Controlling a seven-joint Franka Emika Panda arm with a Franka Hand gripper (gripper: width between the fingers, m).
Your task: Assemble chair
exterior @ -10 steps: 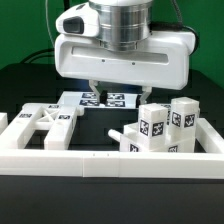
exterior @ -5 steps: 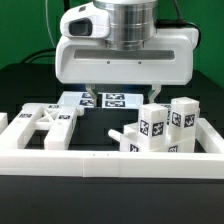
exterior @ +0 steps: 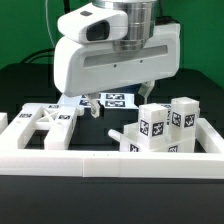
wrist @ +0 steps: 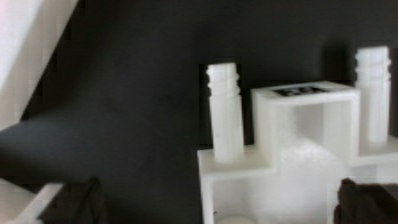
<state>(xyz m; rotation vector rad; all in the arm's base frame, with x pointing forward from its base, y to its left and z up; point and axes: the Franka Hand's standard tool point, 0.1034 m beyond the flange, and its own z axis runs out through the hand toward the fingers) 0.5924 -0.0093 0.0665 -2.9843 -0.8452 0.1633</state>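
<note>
The chair is in loose white tagged parts. A flat slab with cut-outs (exterior: 47,120) lies at the exterior view's left. A cluster of upright blocks and bars (exterior: 160,128) stands at the right. My gripper (exterior: 112,102) hangs above the middle of the table, between them, tilted, with both fingers showing. In the wrist view a white part with upright pegs and a tag (wrist: 299,125) lies below the gripper (wrist: 217,205). The dark fingertips (wrist: 71,203) stand far apart at both sides. The gripper is open and holds nothing.
A long low white rail (exterior: 100,160) runs along the front and turns up both sides. The marker board (exterior: 112,98) lies flat behind the gripper's fingers. Dark table shows around the parts.
The jaws have spread wider. The hand has turned. The chair parts have not moved.
</note>
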